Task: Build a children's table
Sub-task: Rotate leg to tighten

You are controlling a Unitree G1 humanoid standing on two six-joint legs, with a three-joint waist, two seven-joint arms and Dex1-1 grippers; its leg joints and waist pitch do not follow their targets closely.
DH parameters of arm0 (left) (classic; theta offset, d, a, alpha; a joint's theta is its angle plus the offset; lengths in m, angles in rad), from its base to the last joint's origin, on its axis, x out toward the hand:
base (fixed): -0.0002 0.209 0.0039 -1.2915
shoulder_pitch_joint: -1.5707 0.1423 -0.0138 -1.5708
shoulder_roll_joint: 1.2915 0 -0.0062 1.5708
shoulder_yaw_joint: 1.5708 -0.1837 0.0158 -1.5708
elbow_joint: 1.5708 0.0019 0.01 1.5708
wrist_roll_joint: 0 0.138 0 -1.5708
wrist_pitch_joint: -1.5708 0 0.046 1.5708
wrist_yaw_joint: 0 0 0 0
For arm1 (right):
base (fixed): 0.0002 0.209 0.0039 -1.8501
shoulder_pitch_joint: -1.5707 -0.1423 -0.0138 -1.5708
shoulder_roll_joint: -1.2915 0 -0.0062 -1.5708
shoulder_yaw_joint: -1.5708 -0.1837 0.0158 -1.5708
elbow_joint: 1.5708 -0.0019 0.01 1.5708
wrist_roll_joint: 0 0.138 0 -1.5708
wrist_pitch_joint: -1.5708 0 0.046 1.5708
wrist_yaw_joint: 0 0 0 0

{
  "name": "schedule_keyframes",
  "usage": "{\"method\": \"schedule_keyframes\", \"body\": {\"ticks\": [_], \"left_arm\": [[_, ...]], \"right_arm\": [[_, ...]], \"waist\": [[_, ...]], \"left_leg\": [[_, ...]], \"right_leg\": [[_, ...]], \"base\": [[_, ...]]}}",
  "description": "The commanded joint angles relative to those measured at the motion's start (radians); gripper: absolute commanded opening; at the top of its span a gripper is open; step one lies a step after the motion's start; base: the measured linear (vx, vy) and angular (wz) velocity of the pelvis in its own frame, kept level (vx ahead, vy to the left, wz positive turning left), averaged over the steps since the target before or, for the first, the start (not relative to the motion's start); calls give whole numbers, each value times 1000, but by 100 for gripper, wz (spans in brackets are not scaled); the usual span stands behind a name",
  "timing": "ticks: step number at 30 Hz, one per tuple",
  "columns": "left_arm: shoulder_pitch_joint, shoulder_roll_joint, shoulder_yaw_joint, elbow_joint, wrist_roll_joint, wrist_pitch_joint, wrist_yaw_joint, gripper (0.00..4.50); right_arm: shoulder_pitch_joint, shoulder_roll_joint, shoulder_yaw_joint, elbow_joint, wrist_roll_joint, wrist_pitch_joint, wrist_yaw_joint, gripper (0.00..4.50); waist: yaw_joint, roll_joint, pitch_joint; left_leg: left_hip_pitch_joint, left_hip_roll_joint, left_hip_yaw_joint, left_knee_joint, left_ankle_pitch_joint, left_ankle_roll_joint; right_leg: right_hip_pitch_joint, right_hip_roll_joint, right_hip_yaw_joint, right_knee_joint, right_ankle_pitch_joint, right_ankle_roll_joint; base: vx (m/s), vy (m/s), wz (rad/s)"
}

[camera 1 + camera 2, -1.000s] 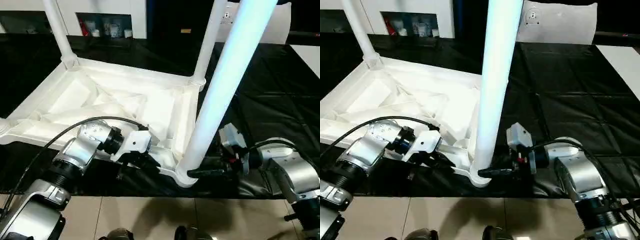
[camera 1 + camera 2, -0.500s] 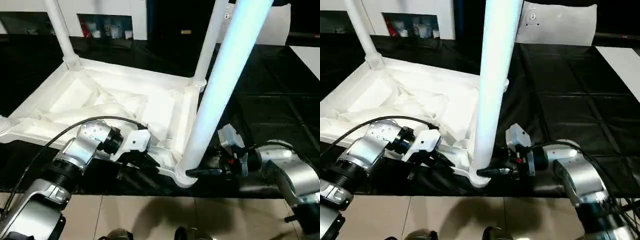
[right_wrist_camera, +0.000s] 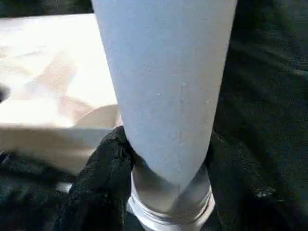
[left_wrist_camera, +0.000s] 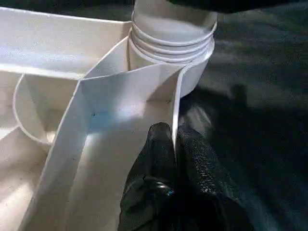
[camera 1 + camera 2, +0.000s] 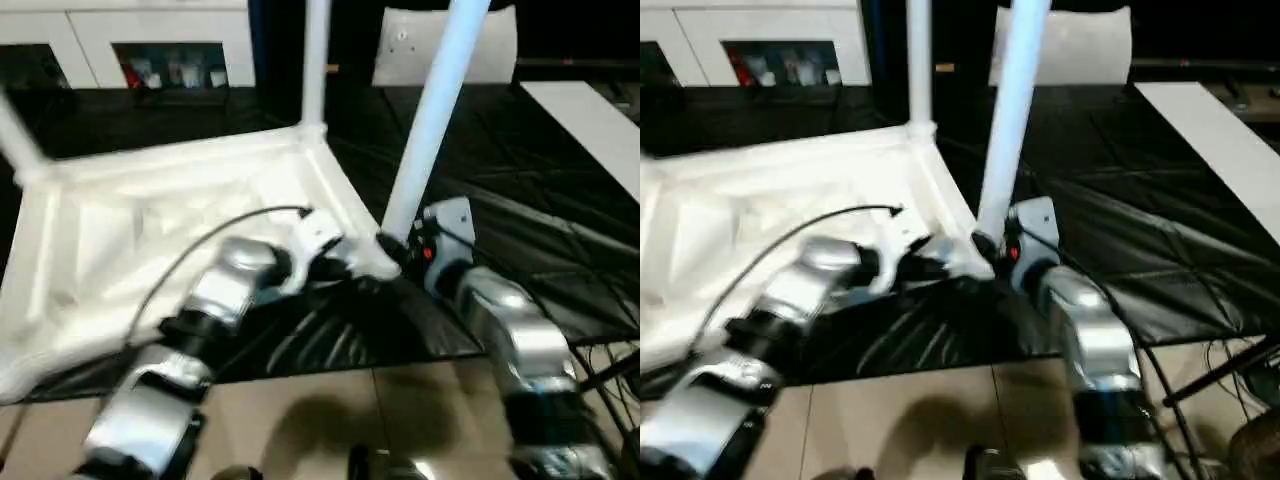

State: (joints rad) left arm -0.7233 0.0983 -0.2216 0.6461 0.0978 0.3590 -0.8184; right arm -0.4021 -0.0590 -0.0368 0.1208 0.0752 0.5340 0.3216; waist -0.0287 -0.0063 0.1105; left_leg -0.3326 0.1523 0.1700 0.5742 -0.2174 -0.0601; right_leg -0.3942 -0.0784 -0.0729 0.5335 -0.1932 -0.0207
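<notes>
White plastic tabletop [image 5: 150,210] lying upside down on black-covered worktop [image 5: 560,200], left claw [image 4: 174,144] pinched onto its thin rim wall beside corner socket [image 4: 192,72], right claw [image 3: 163,159] clasping nearest leg [image 5: 430,120] just above that socket.

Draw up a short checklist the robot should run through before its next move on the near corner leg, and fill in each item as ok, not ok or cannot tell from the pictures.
1. Left gripper pinching the tabletop rim beside the near corner socket: ok, fingers shut on the thin wall.
2. Right gripper around the near leg low down by the socket: ok, a finger on each side.
3. Leg's ribbed end in the socket: ok, it sits in the collar.
4. Leg fully seated: cannot tell; ribs show above the socket.
5. Far corner leg standing in its socket: ok.
6. Tabletop lying ribbed side up on the black work table: ok.
</notes>
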Motion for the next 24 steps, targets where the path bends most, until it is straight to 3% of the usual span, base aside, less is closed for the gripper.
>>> {"method": "schedule_keyframes", "body": {"ticks": [1, 3, 4, 5, 8, 12, 14, 16, 17, 19, 21, 22, 24], "left_arm": [[-32, -109, 1, 4, -31, 5, 111, 0], [-38, -114, 6, 2, -27, 4, 124, 0], [-38, -114, 6, 2, -27, 4, 124, 0], [-35, -96, -2, -7, -20, -3, 104, 0], [-17, -56, -21, -26, -8, -29, 59, 0], [16, -3, -40, -53, 3, -68, -6, 0], [48, 53, -62, -72, 5, -124, -86, 0], [72, 92, -78, -90, 0, -168, -149, 0], [83, 112, -85, -98, -4, -180, -183, 0], [96, 143, -104, -104, -4, -230, -241, 0], [112, 194, -134, -107, -3, -305, -328, 0], [118, 205, -134, -111, -16, -312, -360, 0], [123, 228, -137, -118, -36, -326, -418, 0]], "right_arm": [[-10, 111, 152, 47, 30, 33, 25, 191], [-23, 130, 143, 53, 23, 13, 8, 191], [-23, 130, 143, 53, 23, 13, 8, 191], [-13, 115, 157, 39, 14, -16, 35, 247], [14, 83, 156, 14, 19, -43, 75, 271], [44, 31, 141, -4, 22, -94, 112, 310], [74, -30, 131, -23, 14, -132, 163, 324], [91, -69, 116, -36, 23, -160, 209, 344], [98, -88, 103, -42, 36, -175, 242, 348], [103, -118, 91, -48, 50, -187, 285, 359], [108, -176, 83, -59, 70, -208, 367, 382], [110, -196, 83, -63, 80, -207, 398, 387], [114, -245, 91, -74, 110, -199, 483, 403]], "waist": [[-5, -11, -28], [-4, -6, -30], [-1, -4, -32], [0, -7, -34], [9, -8, -38], [14, -12, -37], [19, -18, -38], [22, -20, -40], [22, -19, -46], [23, -19, -48], [29, -21, -52], [34, -12, -54], [43, -13, -62]], "left_leg": [[3, 64, -52, -93, -401, 36], [-3, 70, -50, -98, -375, 45], [0, 73, -46, -100, -373, 44], [-4, 72, -42, -100, -355, 50], [-8, 72, -30, -97, -287, 74], [-14, 73, -26, -95, -253, 96], [-13, 68, -23, -90, -254, 103], [-18, 67, -23, -89, -224, 120], [-21, 69, -23, -88, -188, 131], [-15, 69, -15, -82, -161, 140], [-20, 66, -14, -76, -150, 150], [-22, 67, -13, -74, -117, 156], [-21, 67, -8, -67, -53, 171]], "right_leg": [[22, -87, 32, -93, -655, -69], [25, -86, 40, -86, -571, -92], [21, -85, 47, -82, -511, -113], [24, -86, 52, -74, -449, -132], [28, -88, 62, -64, -352, -170], [29, -88, 63, -60, -349, -177], [27, -90, 66, -67, -427, -154], [31, -91, 67, -65, -437, -138], [35, -90, 67, -58, -396, -147], [26, -83, 65, -55, -347, -178], [30, -83, 67, -50, -349, -181], [32, -82, 66, -42, -299, -201], [36, -78, 63, -26, -174, -231]], "base": [[-19, 59, -6], [0, 0, 0], [0, 0, 0], [0, 0, 0], [0, 0, 0], [0, 0, 0], [0, 0, 0], [30, -55, 3], [42, -63, 2], [47, -64, 5], [52, -65, 6], [56, -65, 4], [59, -56, 2]]}}
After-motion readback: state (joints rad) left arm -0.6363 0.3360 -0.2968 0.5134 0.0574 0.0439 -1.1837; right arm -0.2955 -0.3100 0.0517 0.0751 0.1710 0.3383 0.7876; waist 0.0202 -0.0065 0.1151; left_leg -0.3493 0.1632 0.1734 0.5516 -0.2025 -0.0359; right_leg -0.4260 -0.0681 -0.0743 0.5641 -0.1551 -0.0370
